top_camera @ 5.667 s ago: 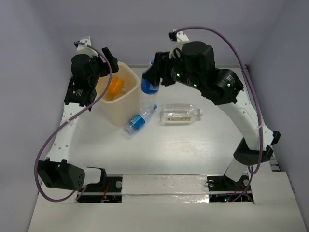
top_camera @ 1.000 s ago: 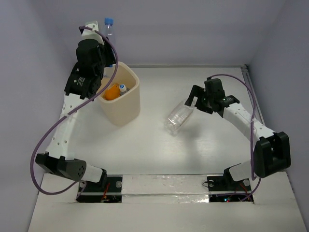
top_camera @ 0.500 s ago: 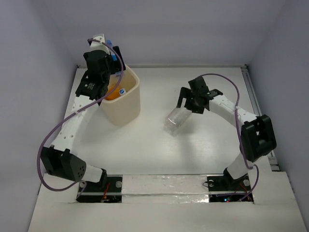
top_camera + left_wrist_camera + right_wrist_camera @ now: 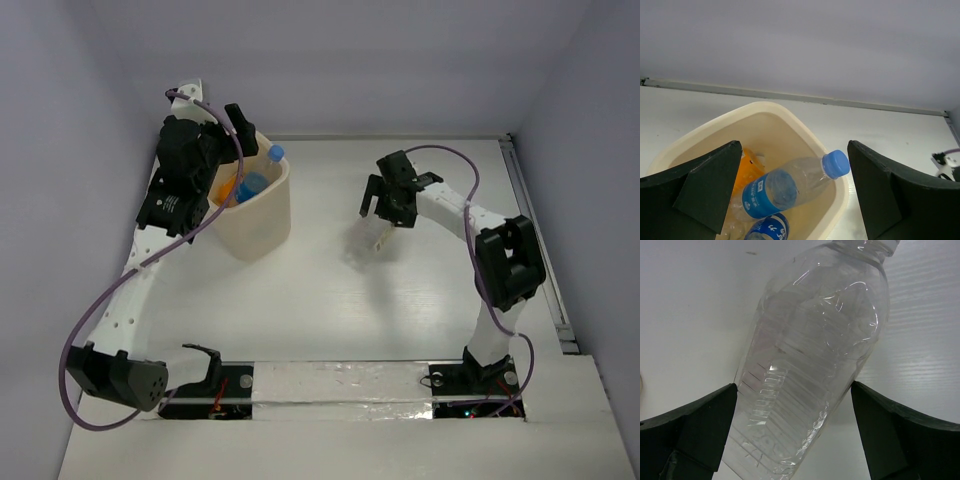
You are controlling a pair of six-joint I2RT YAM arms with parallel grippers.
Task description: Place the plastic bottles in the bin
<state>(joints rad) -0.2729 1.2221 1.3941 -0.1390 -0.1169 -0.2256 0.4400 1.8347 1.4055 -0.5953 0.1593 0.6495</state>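
The cream bin [image 4: 258,228] stands at the back left. Inside it lie a clear bottle with blue cap and blue label [image 4: 256,181] [image 4: 790,182], an orange bottle [image 4: 228,190] [image 4: 747,167] and another blue-labelled bottle [image 4: 767,230]. My left gripper [image 4: 236,128] [image 4: 794,145] hangs open just above the bin [image 4: 790,107], holding nothing. The large clear bottle [image 4: 368,238] [image 4: 815,350] lies on the table right of centre. My right gripper [image 4: 385,210] [image 4: 793,387] is open and straddles its body, with a gap showing on the right side.
A grey wall runs close behind the bin and along both sides of the white table [image 4: 320,300]. The arm bases sit at the near edge [image 4: 330,385]. A cable loops from each arm.
My left gripper came down from above the bin and opened; the blue-capped bottle it held now lies in the bin. My right arm swung left over the large bottle, which turned a little.
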